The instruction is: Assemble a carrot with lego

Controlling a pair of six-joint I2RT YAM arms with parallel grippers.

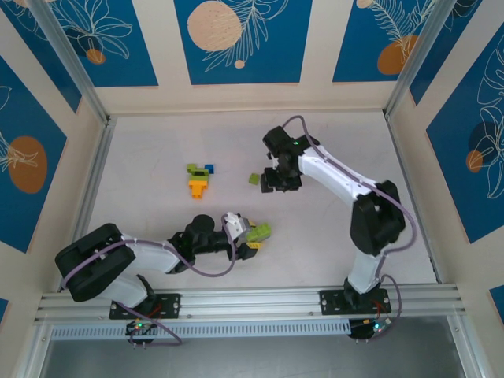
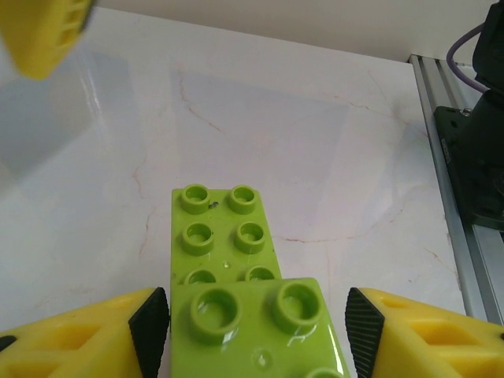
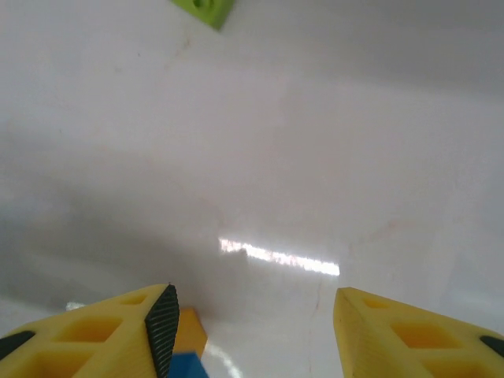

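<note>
Lego [image 1: 197, 186] is lying straight on the counter [image 1: 331, 134] rather than in any bin or tray, and the carrot is looking barely begun. Nearest, the left claw [image 2: 257, 319] is standing part open astride a pair of stacked lime green bricks [image 2: 224, 232], its pads just beside their sides; I cannot tell whether it is gripping them. Farther out and to the left, a small cluster [image 1: 198, 179] of orange, lime green and blue pieces is sitting joined, likely the start of the carrot. To its right, a loose lime green brick [image 1: 253, 179] is waiting just beside the right claw [image 3: 252, 335], which is hovering with its jaws apart and nothing between them. An orange and blue bit [image 3: 189, 350] is showing beside its left finger. The lime green pieces are still waiting to be joined on.
</note>
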